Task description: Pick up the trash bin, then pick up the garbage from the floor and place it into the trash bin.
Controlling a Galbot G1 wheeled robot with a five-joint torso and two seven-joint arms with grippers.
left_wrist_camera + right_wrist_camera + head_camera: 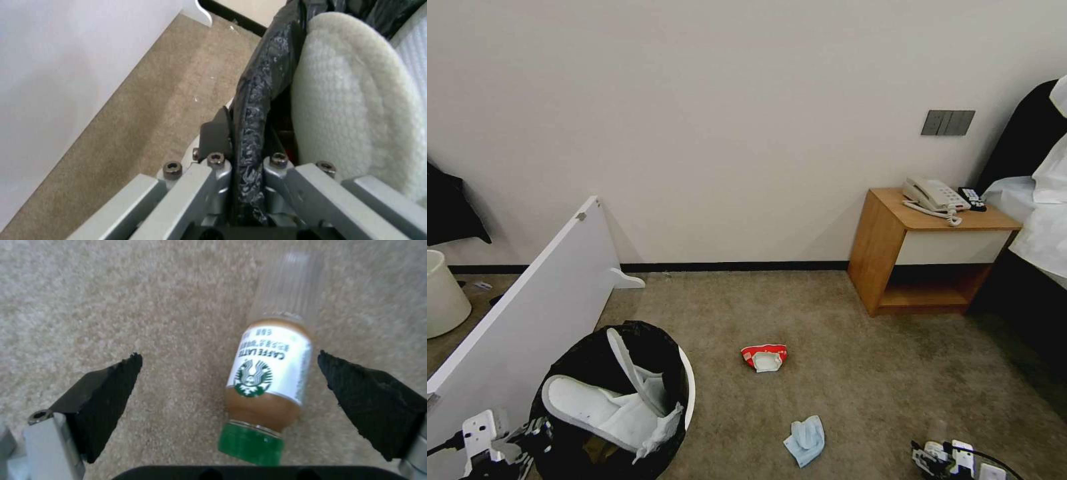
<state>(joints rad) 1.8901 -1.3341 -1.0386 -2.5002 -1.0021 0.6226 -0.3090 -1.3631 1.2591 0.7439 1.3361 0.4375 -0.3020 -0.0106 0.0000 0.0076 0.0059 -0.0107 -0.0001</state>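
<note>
The left gripper [247, 166], at seven o'clock in the head view, is clamped on the bag-covered rim of the small round white plastic trash bin lined with crinkly black plastic [684, 373], so the bin is already in hand. Two white fabric slippers [604, 407] lie inside it, one fleecy sole [356, 110] pressing against the liner.

At five o'clock the right gripper [229, 386] hovers low over the beige short-pile carpet floor [111, 300], fingers spread wide to either side of a small clear bottle with a green cap and coffee label [267, 383] lying on its side, not yet grasped.

Still left, judging by the floor: a pale-blue crumpled wad [805, 439] at six o'clock, and farther off a red-and-white packet [765, 357].
</note>
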